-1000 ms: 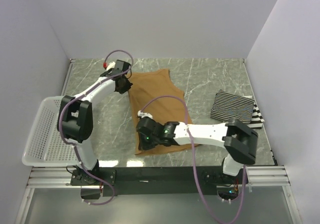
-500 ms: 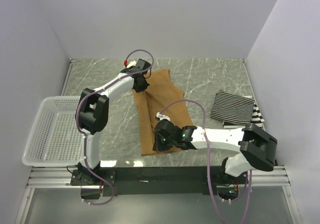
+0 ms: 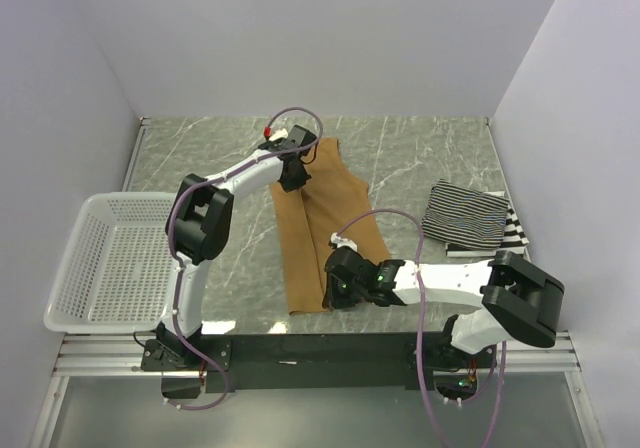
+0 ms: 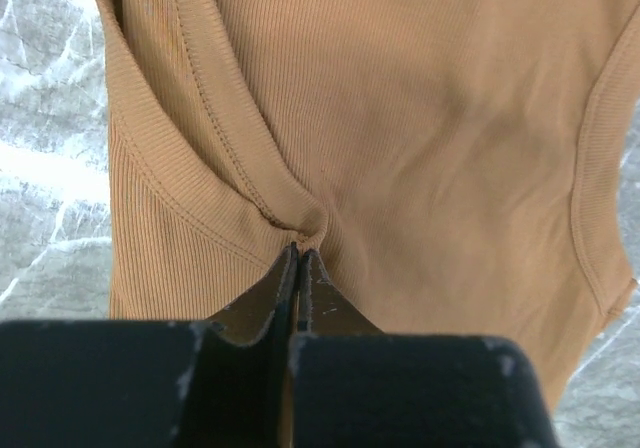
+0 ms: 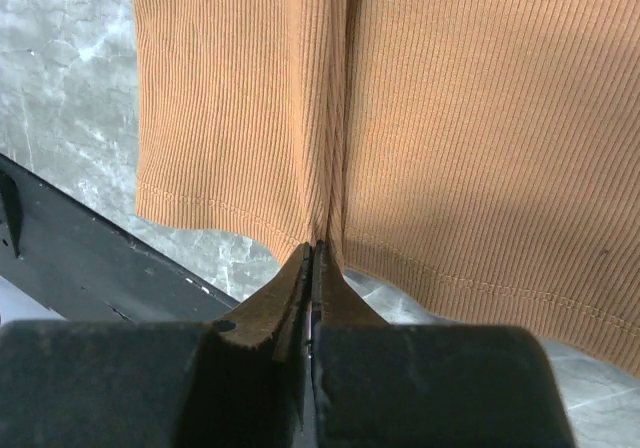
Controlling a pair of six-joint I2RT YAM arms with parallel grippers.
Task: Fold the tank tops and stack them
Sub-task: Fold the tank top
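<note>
Two grippers are clamped on the ribbed tan top, which lies half-folded lengthwise on the marbled table. The left gripper pinches a pucker near a stitched edge, the right gripper the hem fold. Striped tops lie folded at the right

Top external: fixed high above and behind the arm bases, it looks down and toward the far wall over the whole table, from well back.
Left wrist: mounted on the left gripper, it looks along the fingers, very close on the far, neckline end of the tan-brown top.
Right wrist: mounted on the right gripper, equally close, it faces the top's near hem, with the black rail at the left.
Shared: all three views show the top; the two wrist views show opposite ends.
</note>
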